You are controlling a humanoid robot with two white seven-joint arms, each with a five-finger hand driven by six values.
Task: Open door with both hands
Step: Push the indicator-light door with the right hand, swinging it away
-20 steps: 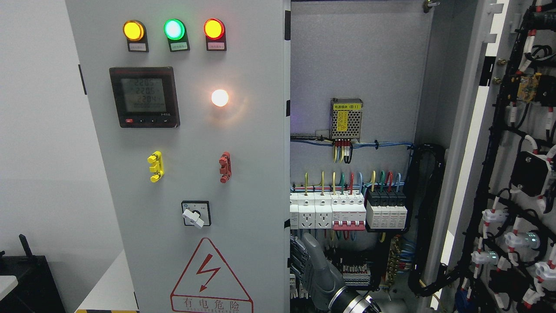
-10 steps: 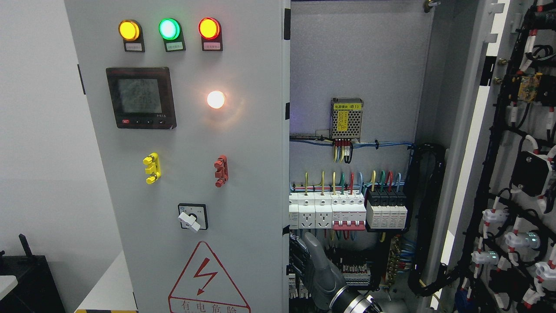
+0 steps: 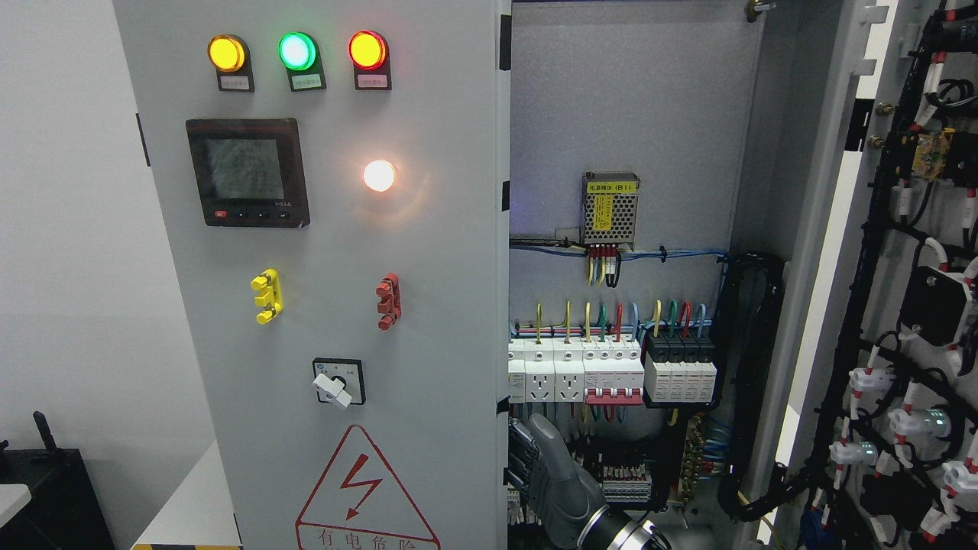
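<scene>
The cabinet's left door [image 3: 344, 305] is grey, with three lamps, a meter and a rotary switch on it. It stands slightly ajar, its free edge [image 3: 504, 305] at the picture's middle. My right hand [image 3: 535, 458] comes up from the bottom edge, just right of that free edge and low down inside the cabinet. Its fingers [image 3: 522, 457] point upward, fairly straight, against the door's inner side and hold nothing. The right door [image 3: 901, 305] is swung wide open at the far right, showing its wired inner side. My left hand is out of view.
Inside the cabinet are a power supply [image 3: 610, 208], a row of breakers and sockets [image 3: 611, 370] and black cable bundles [image 3: 752, 367]. A white wall [image 3: 76, 267] and a black box [image 3: 46, 496] are left of the cabinet.
The left door has swung a little further open, its lamps and meter shifting left. My right hand slid slightly left and down along the door's edge.
</scene>
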